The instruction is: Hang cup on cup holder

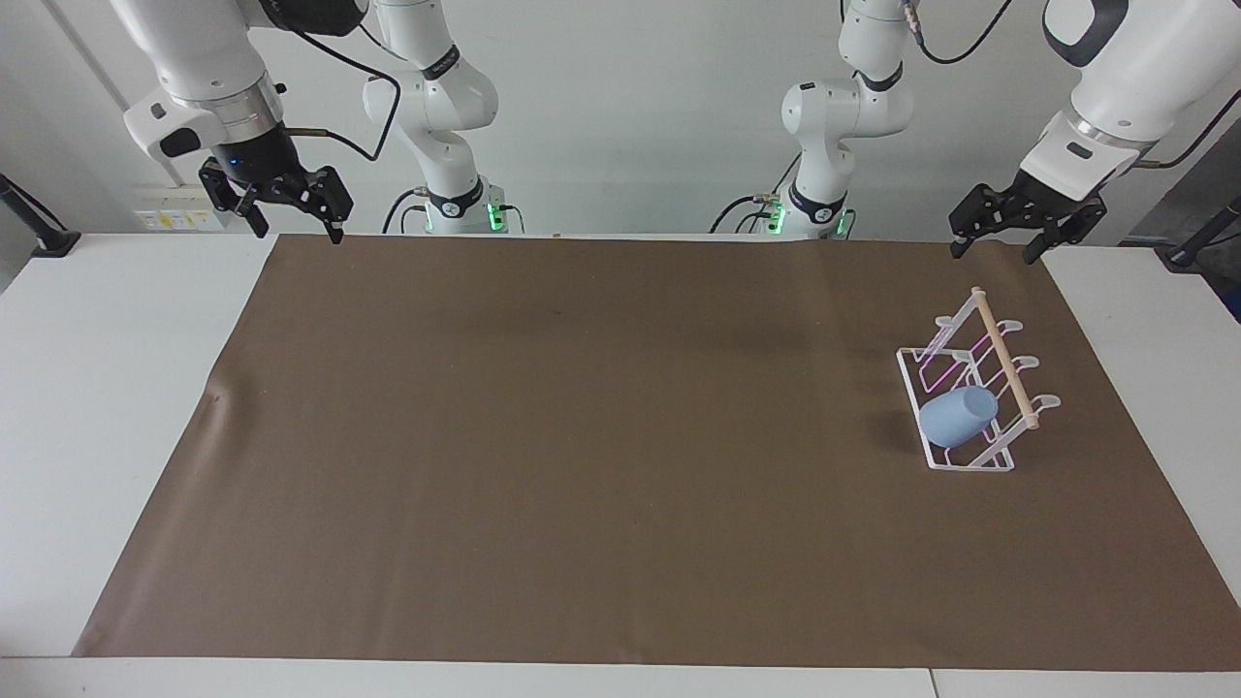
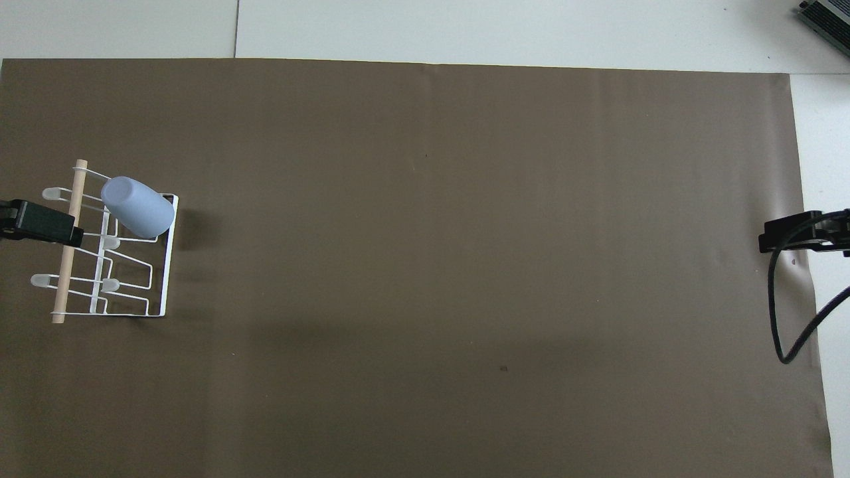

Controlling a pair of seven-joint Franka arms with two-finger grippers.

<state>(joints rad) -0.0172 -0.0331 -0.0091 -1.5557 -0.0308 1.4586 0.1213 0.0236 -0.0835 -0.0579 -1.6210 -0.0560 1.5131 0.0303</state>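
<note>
Cup [image 1: 958, 417]: hung tilted on a prong of the cup holder [image 1: 970, 390], left arm's end of brown mat [image 1: 582, 436]
Left gripper [image 1: 996, 245]: raised near cup holder, fingers spread, empty
Right gripper [image 1: 296, 228]: raised, fingers spread, empty, waiting

At your nine o'clock, the cup [image 2: 138, 216] hangs tilted on the cup holder [image 2: 163, 265], left gripper [image 2: 56, 229] beside.

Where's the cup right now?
The cup hangs tilted on the cup holder, at the left arm's end of the table, on the prong farthest from the robots.
</note>
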